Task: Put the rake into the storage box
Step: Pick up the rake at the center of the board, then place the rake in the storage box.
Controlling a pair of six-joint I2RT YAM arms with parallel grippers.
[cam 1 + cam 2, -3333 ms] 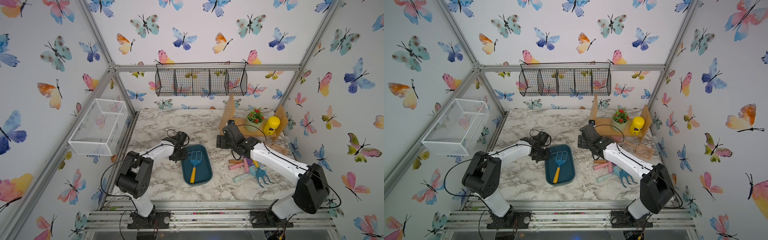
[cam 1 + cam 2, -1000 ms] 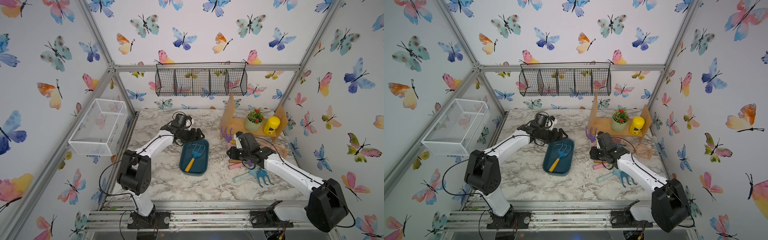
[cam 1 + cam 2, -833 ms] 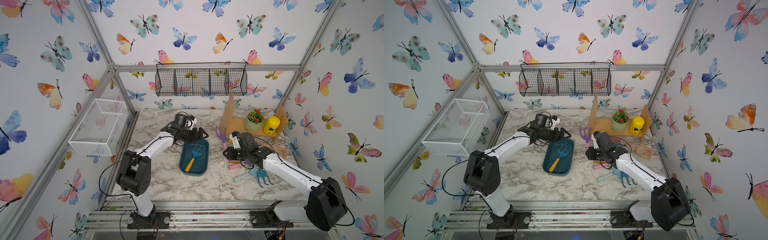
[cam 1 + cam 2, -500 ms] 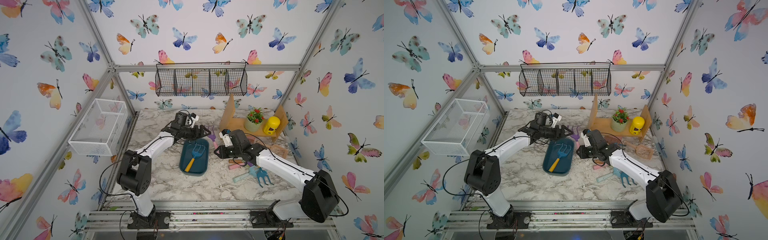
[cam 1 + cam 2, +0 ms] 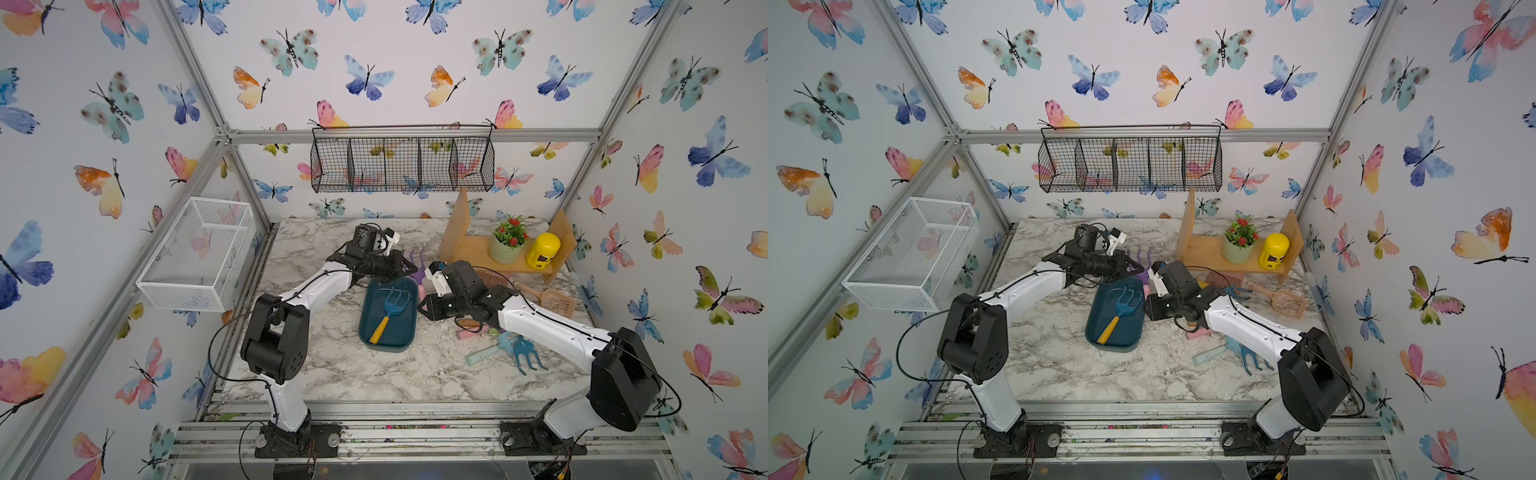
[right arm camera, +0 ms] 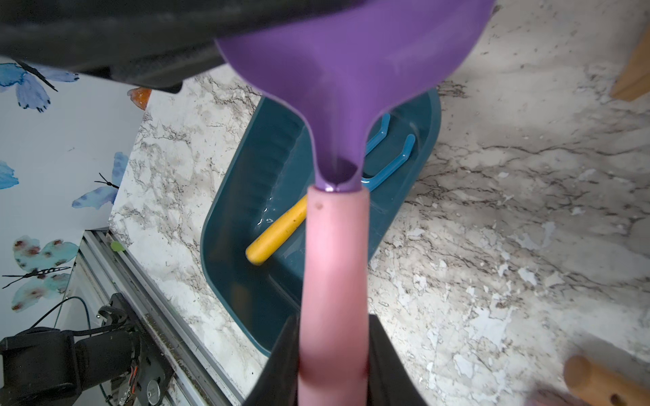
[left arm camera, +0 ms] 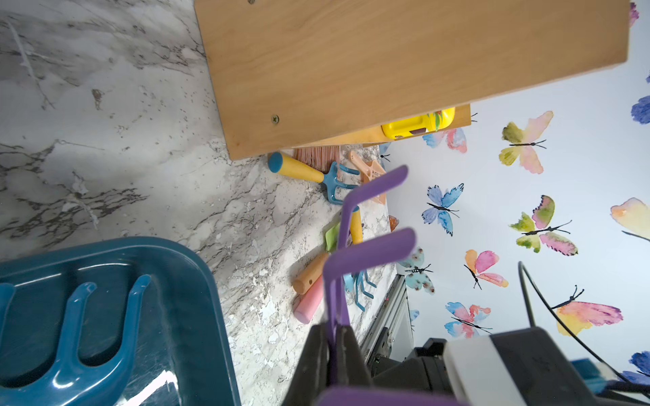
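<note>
A purple plastic toy rake with a pink handle is held between the two arms at the centre of both top views. It sits just beside the upper right corner of the shallow dark teal plastic storage box. The left gripper is pinched tight on the purple head. The right gripper is clamped around the pink handle. A blue rake with a yellow handle lies inside the box.

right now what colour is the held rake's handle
Pink rake handle, clearest in right wrist view.
</note>
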